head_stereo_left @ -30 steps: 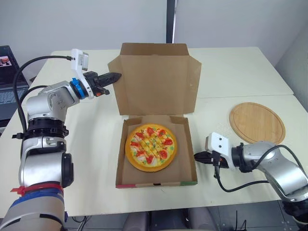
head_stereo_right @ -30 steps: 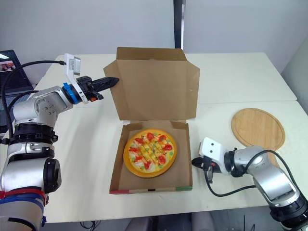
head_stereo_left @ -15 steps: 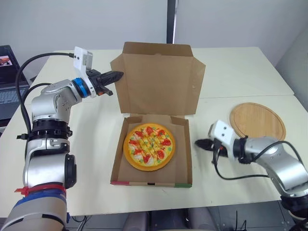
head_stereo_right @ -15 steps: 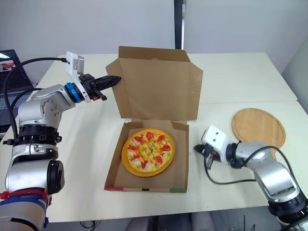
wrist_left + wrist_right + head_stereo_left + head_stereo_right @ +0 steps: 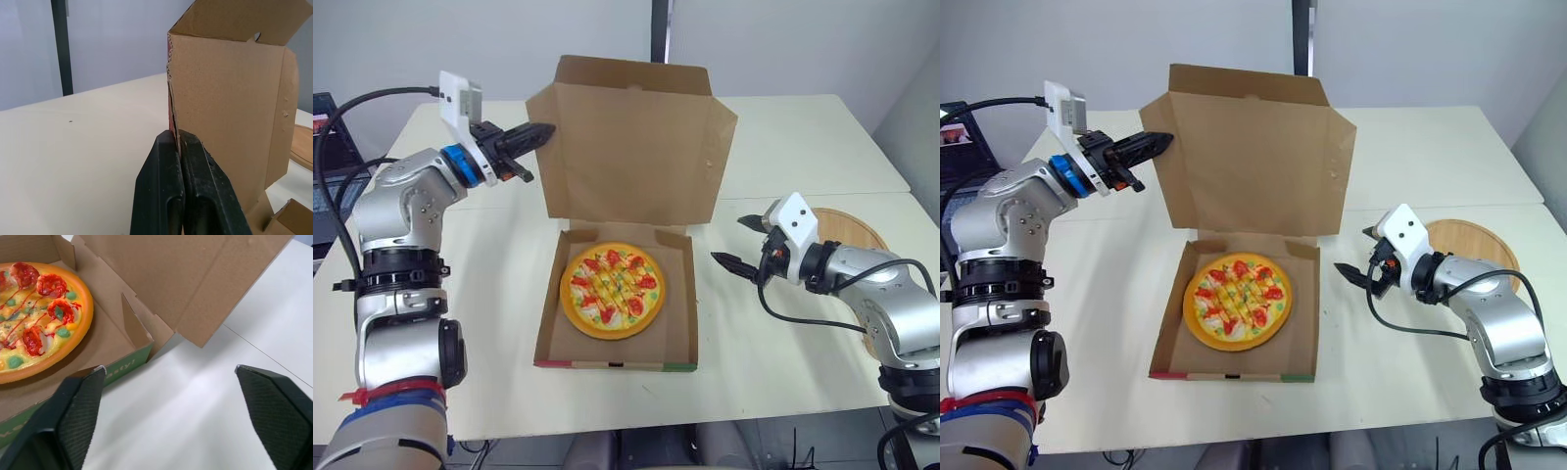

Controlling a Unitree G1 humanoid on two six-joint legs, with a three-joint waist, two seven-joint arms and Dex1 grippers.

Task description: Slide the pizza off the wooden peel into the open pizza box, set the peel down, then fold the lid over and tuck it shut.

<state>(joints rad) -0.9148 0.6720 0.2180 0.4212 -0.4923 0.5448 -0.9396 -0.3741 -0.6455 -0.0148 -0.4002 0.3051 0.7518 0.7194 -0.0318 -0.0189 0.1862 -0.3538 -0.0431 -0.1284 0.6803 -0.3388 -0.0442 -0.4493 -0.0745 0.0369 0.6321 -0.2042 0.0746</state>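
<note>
**Now that the pizza lies boxed, the lid is the item in hand**

- Pizza (image 5: 612, 291): flat on the floor of the pizza box (image 5: 677, 328), toppings up and slightly toward the 9 o'clock wall. It is round, so it has no long axis to record.
- Pizza box: sits mid-tabletop (image 5: 489, 294). The hinge line runs 9 to 3 o'clock along the far edge, and the open side faces 6 o'clock, toward the robot.
- Lid (image 5: 636, 147): stands close to upright on the hinge with its inner face toward 6 o'clock. The tuck flap is at the top and the side flaps are splayed to 9 and 3 o'clock. Judged held up so that it can be swung down over the pizza.
- Left gripper (image 5: 530, 135): at the lid's 9 o'clock side flap. The wrist view shows the jaws pressed together with the cardboard edge running in between them, apparently pinching it. Judged the steering grip for the fold.
- Right gripper (image 5: 1359, 252): jaws wide apart and empty, raised just off the box's 3 o'clock wall and pointing toward 9 o'clock. Probably free to take the opposite flap or press the lid down.
- Wooden peel (image 5: 1464, 238): flat on the tabletop at 3 o'clock, well clear of the box and partly behind the right arm. Its handle cannot be made out, so its heading is unrecorded.
</note>
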